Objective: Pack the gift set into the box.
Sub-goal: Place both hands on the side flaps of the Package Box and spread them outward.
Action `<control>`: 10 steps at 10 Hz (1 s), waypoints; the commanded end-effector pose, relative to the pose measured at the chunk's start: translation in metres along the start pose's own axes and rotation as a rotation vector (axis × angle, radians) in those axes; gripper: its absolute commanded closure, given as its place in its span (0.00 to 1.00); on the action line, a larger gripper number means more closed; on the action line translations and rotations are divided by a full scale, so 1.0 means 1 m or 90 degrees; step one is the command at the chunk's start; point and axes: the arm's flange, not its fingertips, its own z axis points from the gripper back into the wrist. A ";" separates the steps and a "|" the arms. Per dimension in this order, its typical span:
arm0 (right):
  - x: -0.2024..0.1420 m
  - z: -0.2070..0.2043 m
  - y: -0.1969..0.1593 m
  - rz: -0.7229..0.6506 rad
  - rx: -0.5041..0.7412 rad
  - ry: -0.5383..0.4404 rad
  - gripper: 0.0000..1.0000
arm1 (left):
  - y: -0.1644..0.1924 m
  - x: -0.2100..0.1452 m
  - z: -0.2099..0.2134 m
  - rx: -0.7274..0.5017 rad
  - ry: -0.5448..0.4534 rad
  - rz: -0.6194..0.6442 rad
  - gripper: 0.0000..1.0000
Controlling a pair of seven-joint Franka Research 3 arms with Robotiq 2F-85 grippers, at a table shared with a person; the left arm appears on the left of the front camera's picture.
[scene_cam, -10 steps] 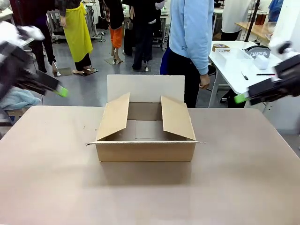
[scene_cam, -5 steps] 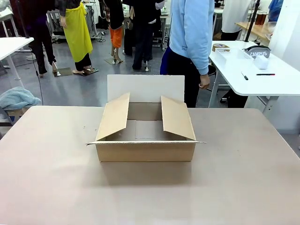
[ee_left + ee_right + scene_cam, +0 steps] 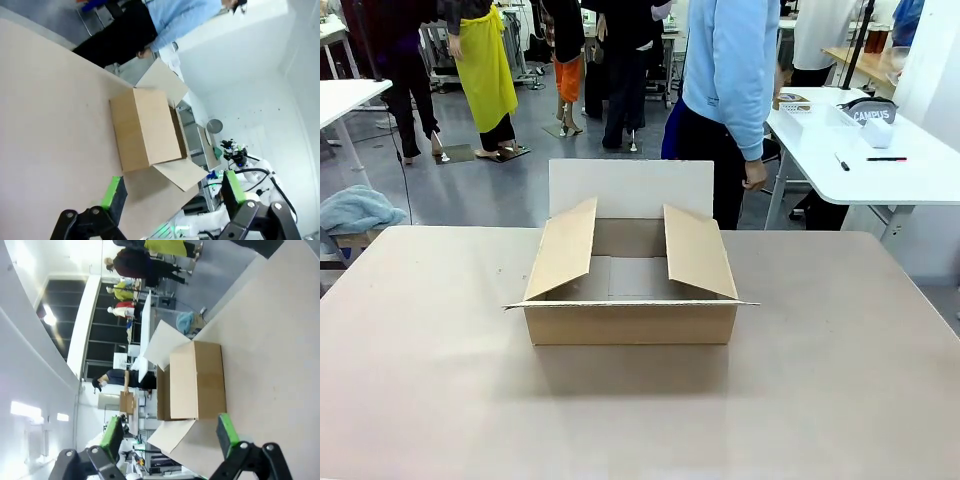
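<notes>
A wide beige table (image 3: 430,390) carries one brown cardboard box (image 3: 631,323), standing near its middle with flaps open.

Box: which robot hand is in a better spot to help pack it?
Probably right, only just. The left gripper and the right gripper both hang open and empty, similarly far from the box. The person stands behind it, toward the robot's right.

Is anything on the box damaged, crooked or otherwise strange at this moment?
No damage shows on the box. Only its two side flaps look odd: both tilt inward over the opening and narrow it, while the far flap stands upright.
</notes>
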 end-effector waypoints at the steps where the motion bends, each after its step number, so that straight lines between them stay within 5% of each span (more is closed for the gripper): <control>1: 0.002 0.005 -0.008 -0.014 0.010 -0.017 0.00 | -0.004 0.003 -0.022 0.033 0.064 -0.051 0.00; 3: -0.003 -0.078 0.055 0.159 -0.119 0.071 0.00 | -0.073 0.016 -0.112 0.134 0.208 -0.161 0.00; 6: -0.061 -0.227 0.128 0.459 -0.072 0.285 0.00 | -0.155 -0.015 -0.284 0.241 0.508 -0.317 0.00; 8: -0.097 -0.265 0.127 0.606 -0.145 0.229 0.00 | -0.164 -0.048 -0.333 0.447 0.646 -0.398 0.00; 9: -0.101 -0.239 0.150 0.426 -0.125 0.297 0.00 | -0.174 -0.059 -0.310 0.223 0.498 -0.285 0.00; 10: -0.101 -0.239 0.150 0.426 -0.125 0.297 0.00 | -0.174 -0.059 -0.310 0.223 0.498 -0.285 0.00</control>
